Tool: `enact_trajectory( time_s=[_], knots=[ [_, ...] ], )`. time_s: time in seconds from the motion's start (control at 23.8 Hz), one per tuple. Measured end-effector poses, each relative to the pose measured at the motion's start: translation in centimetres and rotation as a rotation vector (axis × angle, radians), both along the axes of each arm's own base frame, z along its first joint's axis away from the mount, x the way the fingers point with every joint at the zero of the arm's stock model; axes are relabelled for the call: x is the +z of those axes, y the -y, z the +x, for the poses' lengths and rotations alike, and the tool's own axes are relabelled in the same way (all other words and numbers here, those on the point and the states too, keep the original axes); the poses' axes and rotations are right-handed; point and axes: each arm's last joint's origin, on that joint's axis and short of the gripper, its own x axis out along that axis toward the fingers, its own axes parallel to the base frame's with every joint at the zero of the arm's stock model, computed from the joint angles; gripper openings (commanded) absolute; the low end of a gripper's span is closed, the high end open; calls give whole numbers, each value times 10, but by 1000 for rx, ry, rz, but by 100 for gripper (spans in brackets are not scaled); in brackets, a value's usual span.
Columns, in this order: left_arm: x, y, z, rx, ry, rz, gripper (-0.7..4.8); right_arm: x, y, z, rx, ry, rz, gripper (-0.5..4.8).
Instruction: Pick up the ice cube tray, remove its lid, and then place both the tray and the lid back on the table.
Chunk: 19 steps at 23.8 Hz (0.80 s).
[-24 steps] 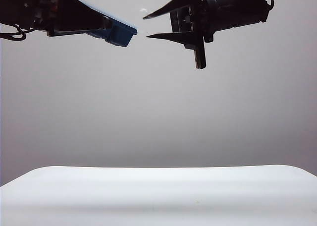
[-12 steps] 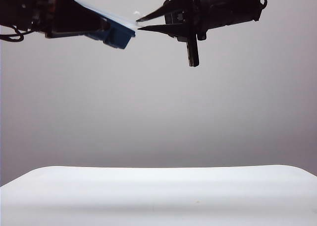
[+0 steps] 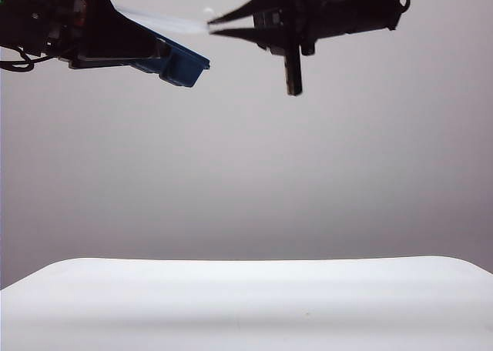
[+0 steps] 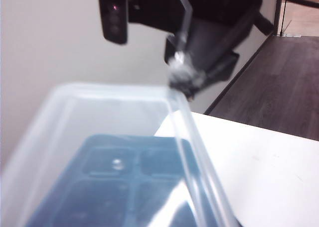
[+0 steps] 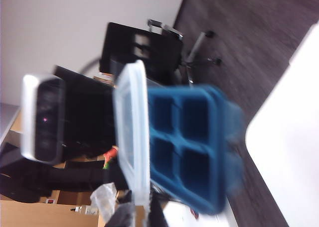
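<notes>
High above the table (image 3: 246, 305), my left gripper (image 3: 154, 49) is shut on the dark blue ice cube tray (image 3: 183, 65), whose free end sticks out toward the middle. The translucent lid (image 3: 166, 21) is lifted off the tray at that end. My right gripper (image 3: 211, 28) is shut on the lid's edge. In the left wrist view the lid (image 4: 124, 95) covers the tray (image 4: 124, 177), and the right gripper (image 4: 182, 82) pinches its far corner. In the right wrist view the lid (image 5: 132, 132) stands apart from the tray (image 5: 189, 142), between the right gripper's fingertips (image 5: 144, 212).
A plain grey wall fills the back of the exterior view. The right wrist view shows the left arm's camera housing (image 5: 42, 117), cardboard boxes (image 5: 30, 214), a chair base (image 5: 197, 48) on dark flooring and a corner of the white table (image 5: 284, 137).
The right gripper's jaws have closed on the lid's edge. It moved left and slightly up, and the lid's end has lifted off the tray. The left gripper stayed put.
</notes>
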Motion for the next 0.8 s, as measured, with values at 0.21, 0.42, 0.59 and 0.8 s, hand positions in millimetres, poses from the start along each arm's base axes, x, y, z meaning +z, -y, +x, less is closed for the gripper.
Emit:
enact_trajectory(
  time_s=[0.21,0.42,0.59,0.8],
  knots=[
    [-1,1,-1,-11,-14,3,232,24,17,20,-84,105,106,-2],
    [-1,1,-1,-12,-19,4,232,23,82,43,-237,105,99,-2],
    [-7,0,0,18,-15,62,232,15,146,51,-373,94,69,-2],
    [-41,5,13,-66,-113,124,232,-33,164,29,-443,34,-248,-1]
  ],
)
